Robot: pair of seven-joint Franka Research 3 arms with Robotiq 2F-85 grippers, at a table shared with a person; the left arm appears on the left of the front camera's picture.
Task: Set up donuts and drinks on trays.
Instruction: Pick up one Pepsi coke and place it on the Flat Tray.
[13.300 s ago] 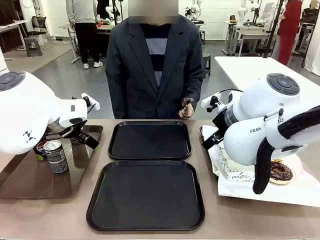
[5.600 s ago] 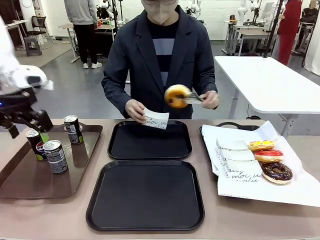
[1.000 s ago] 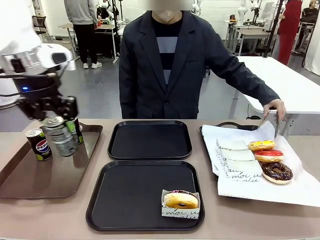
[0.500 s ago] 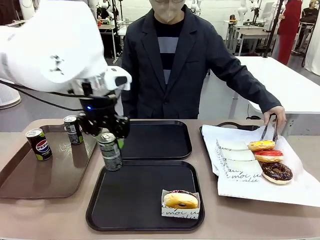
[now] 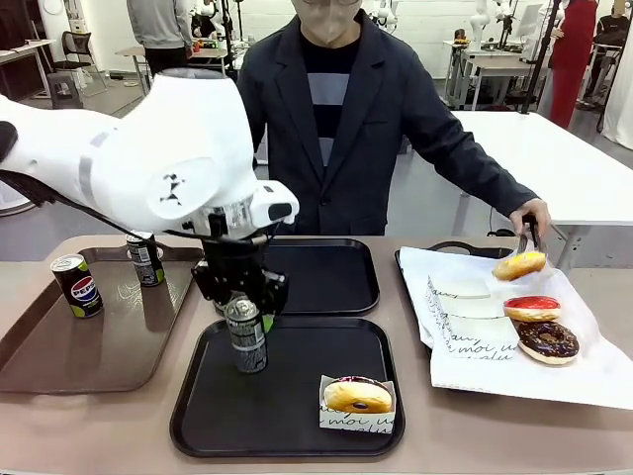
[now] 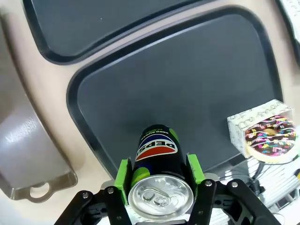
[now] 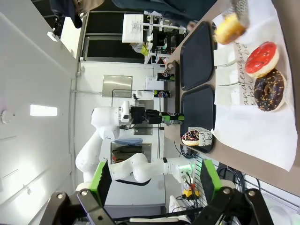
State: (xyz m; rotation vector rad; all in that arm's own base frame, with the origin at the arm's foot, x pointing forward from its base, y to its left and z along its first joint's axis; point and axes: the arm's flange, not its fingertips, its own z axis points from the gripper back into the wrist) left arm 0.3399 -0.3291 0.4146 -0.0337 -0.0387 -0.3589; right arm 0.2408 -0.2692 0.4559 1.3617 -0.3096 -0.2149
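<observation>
Grip first: left gripper (image 5: 245,305) clamped on a dark can (image 5: 247,341), upright, over the left part of the near tray (image 5: 297,371) (resting on its floor or just above it, cannot tell). From the front, fine print on the can's side; from the left wrist, green pads (image 6: 123,173) pressed on both flanks, silver top toward the camera, a Pepsi logo on the side. Sleeved donut (image 5: 357,397) in the same tray's near right corner, well apart from the can: plain golden from the front, dark glaze with coloured sprinkles from the left wrist. Far tray (image 5: 326,277) just beyond, its left part hidden behind the left arm. On the brown tray (image 5: 59,346) at left, a Pepsi can (image 5: 77,285) and a grey can (image 5: 144,259), apart. At right, a person's hand (image 5: 529,216) with tongs (image 5: 523,240) on a yellow donut (image 5: 520,264), above the white paper (image 5: 593,381); red donut (image 5: 532,308) and chocolate donut (image 5: 547,339) lying on it. From the right wrist, right gripper (image 7: 156,187) with pads well apart, nothing between
</observation>
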